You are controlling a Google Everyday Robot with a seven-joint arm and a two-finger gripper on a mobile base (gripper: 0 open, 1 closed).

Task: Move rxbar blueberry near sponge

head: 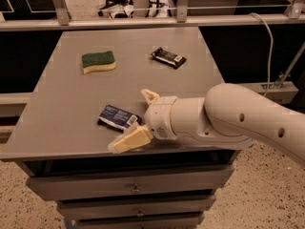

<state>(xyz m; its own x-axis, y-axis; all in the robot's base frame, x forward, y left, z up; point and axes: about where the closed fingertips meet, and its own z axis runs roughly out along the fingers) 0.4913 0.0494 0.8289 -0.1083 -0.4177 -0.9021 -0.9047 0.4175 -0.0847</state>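
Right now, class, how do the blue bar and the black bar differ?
The blue bar has a blue wrapper with a white patch; the black bar is mostly black. The blue bar lies near the front edge, beside the open gripper; the black bar lies farther back, level with the sponge. Both lie flat.

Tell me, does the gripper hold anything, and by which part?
Nothing is held. The gripper is open, its fingers on either side of one end of the blue bar.

Arm (238, 116) extends from right, wrist (164, 118) level; tool (128, 120) pointing left, fingers (131, 140) spread wide.
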